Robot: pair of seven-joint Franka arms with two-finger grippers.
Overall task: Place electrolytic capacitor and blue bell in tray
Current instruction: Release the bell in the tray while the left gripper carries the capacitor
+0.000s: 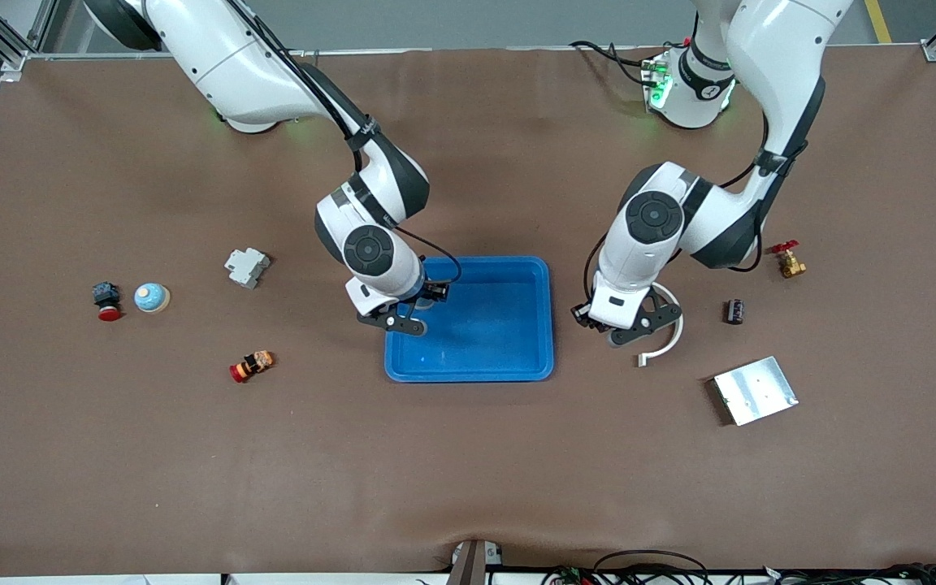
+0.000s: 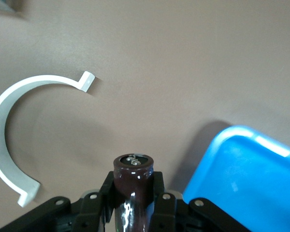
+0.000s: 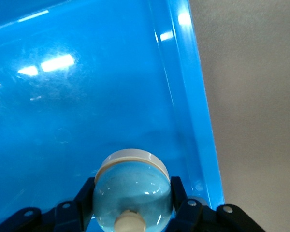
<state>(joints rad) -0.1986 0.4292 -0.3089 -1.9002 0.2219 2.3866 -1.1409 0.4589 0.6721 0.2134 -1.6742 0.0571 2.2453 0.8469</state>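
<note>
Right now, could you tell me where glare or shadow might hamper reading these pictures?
In the right wrist view, bright white glare patches streak the tray floor and rim, with reflections on the blue bell. In the left wrist view, the electrolytic capacitor shows a glossy highlight and the tray casts a soft shadow on the mat. In the front view, both arms throw diffuse shadows onto the brown table.

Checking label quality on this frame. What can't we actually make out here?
- Blue bell: hidden in the front view by the right arm's wrist; only the right wrist view shows it, in the right gripper over the tray.
- Electrolytic capacitor: lower end cut off by the left wrist view's edge; in the front view the left gripper hides it.
- Small dark part: too small to identify.
</note>
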